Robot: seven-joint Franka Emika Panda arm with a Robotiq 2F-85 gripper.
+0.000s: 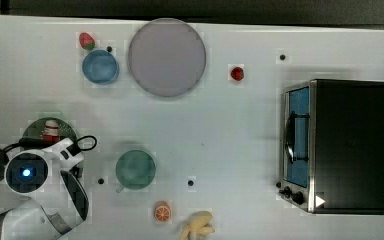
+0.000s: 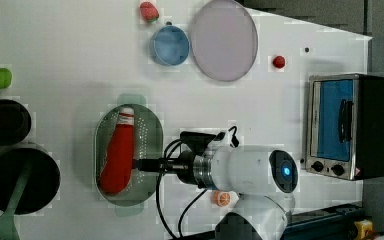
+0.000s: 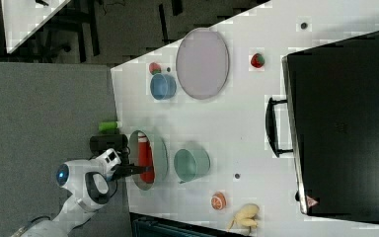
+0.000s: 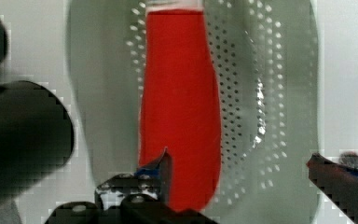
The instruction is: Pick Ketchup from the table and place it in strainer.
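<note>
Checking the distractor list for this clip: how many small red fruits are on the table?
2. The strawberry lies beside the blue bowl, toward the top view's upper left. The round red fruit sits right of the grey plate in the top view.

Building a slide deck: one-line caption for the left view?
Ketchup lies in the strainer; the gripper hovers beside it, jaws open.

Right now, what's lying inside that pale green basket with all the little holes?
A red ketchup bottle lies on its side in the strainer, white cap toward one end. The open gripper hovers near its base. The perforated floor beneath the bottle is covered, so nothing can be seen there.
</note>
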